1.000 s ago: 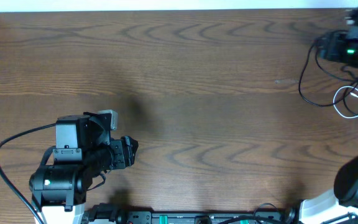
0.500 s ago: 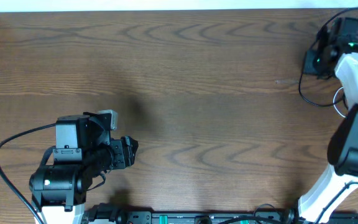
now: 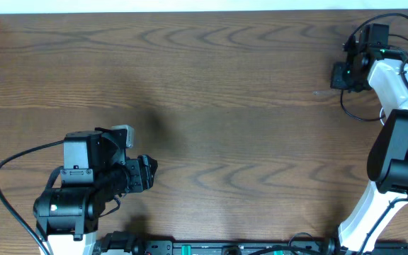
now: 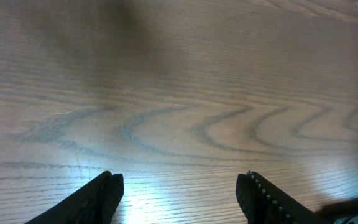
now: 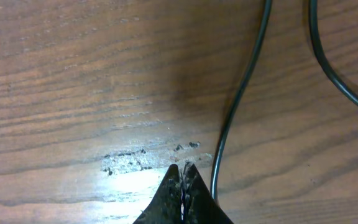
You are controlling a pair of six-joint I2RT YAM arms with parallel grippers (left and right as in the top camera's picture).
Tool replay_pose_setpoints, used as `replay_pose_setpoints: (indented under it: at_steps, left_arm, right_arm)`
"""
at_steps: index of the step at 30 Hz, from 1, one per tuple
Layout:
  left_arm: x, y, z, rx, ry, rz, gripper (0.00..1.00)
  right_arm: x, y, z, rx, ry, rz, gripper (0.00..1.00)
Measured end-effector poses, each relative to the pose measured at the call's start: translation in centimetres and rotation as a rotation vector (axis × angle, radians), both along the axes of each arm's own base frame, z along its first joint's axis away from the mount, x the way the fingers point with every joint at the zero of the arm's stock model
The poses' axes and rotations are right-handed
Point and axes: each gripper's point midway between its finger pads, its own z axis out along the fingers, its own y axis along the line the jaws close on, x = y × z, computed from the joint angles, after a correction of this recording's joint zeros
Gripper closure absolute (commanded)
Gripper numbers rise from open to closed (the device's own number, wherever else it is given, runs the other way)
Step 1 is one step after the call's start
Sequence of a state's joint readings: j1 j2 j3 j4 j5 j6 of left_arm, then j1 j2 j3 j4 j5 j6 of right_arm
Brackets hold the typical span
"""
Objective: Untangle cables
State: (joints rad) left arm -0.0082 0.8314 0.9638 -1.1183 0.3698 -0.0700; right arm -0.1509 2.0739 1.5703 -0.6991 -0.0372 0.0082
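Where the right wrist view shows the right gripper (image 5: 181, 177), its two fingers are pressed together tip to tip with nothing between them, the closed point aimed down at the table (image 5: 73, 74). Just to the right of the tips, apart from them by a narrow strip of wood, a thin black cable (image 5: 238, 93) runs from the top edge of the view down in a gentle S-curve and passes out of view beside the fingers. A second black cable (image 5: 337, 81) arcs across the upper right corner, well apart from the fingers. A pale scuff mark (image 5: 126, 163) lies on the wood just left of the tips. From overhead, this gripper sits near the far right corner of the table, with a thin black loop (image 3: 344, 106) lying on the wood just beside it and partly hidden by the white arm; how the cords cross there cannot be told. In the left wrist view the left gripper (image 4: 179, 193) has its fingers (image 4: 101, 196) spread wide apart over bare wood grain, holding nothing. Overhead, the left arm is folded at the near left edge, well apart from the cables.
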Motion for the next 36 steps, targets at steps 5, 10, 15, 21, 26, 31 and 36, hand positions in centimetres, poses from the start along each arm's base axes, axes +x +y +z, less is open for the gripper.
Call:
replay_pose_setpoints:
  at_steps: [5,10,15,21,26,31,36]
  left_arm:
    - [0.0,0.0,0.0,0.0,0.0,0.0,0.36]
    - [0.0,0.0,0.0,0.0,0.0,0.0,0.36]
    - [0.0,0.0,0.0,0.0,0.0,0.0,0.36]
    - [0.0,0.0,0.0,0.0,0.0,0.0,0.36]
    - [0.0,0.0,0.0,0.0,0.0,0.0,0.36]
    - [0.0,0.0,0.0,0.0,0.0,0.0,0.36]
    - [0.0,0.0,0.0,0.0,-0.001,0.0,0.36]
  right_arm:
    - [0.8,0.1,-1.0,-0.003,-0.015,0.004,0.99]
    - [2.4,-0.2,-2.3,-0.012,-0.058,0.0,0.99]
    - [2.9,-0.6,-2.1,-0.031,-0.081,-0.007,0.99]
    - [1.6,-2.4,-2.6,-0.111,-0.025,-0.049,0.99]
    - [-0.3,-5.7,-3.6,-0.152,0.023,-0.122,0.99]
    - [-2.1,-8.4,-4.7,-0.163,0.053,-0.183,0.99]
    - [-2.4,-9.4,-4.9,-0.106,0.035,-0.218,0.99]
